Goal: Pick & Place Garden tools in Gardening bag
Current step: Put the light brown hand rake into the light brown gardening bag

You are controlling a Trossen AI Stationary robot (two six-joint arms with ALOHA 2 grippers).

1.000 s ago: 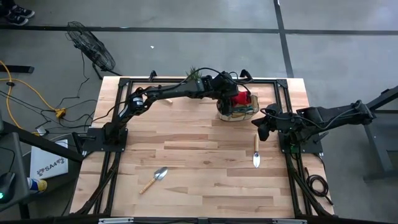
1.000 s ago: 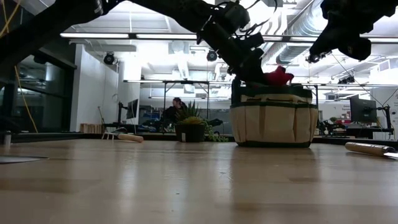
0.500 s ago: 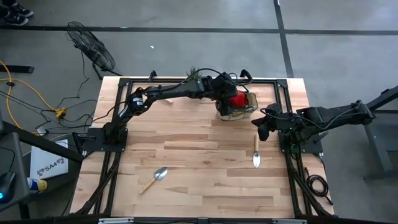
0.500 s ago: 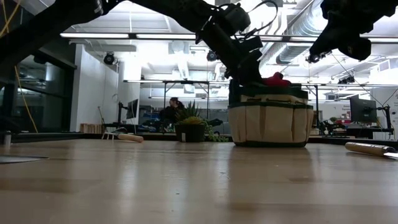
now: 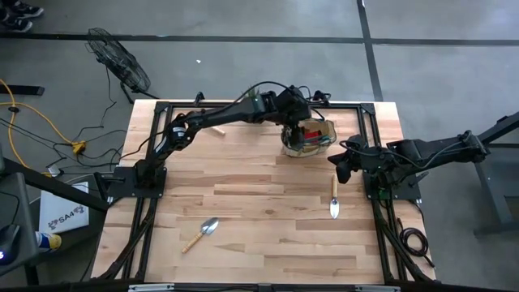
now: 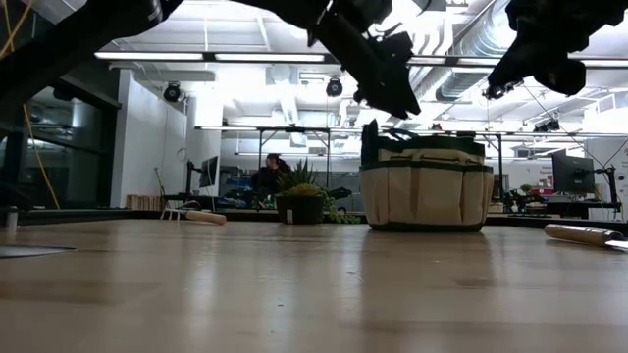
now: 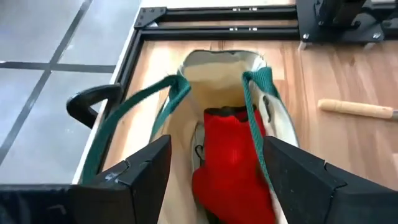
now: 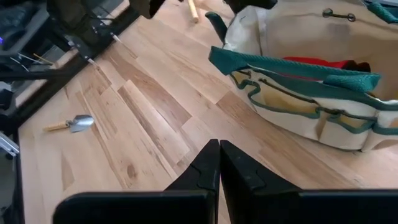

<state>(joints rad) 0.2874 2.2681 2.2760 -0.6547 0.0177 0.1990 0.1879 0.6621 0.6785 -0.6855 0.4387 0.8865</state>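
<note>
The tan gardening bag [image 5: 309, 138] with green trim stands at the table's far right, mouth open. The red glove [image 7: 230, 165] lies inside it, under the green loop handles [image 7: 165, 102]. My left gripper [image 7: 217, 149] hangs open and empty just above the bag's mouth, and shows in the low view [image 6: 390, 88] clear of the rim. My right gripper [image 5: 342, 168] is shut and empty, raised near the bag's near right side. One wooden-handled trowel [image 5: 334, 199] lies flat near my right gripper. Another trowel [image 5: 200, 234] lies at the near left.
A wooden-handled tool [image 5: 216, 132] lies at the far left under my left arm. The potted plant [image 6: 304, 201] stands behind the bag's left. A black frame [image 5: 243, 104] rims the table. Bare wood [image 5: 259, 186] spans the middle.
My left gripper has let go of the red glove and gone up, away from the bag. The glove, which stood above the bag's rim, has sunk into the bag and is hidden in the low view.
</note>
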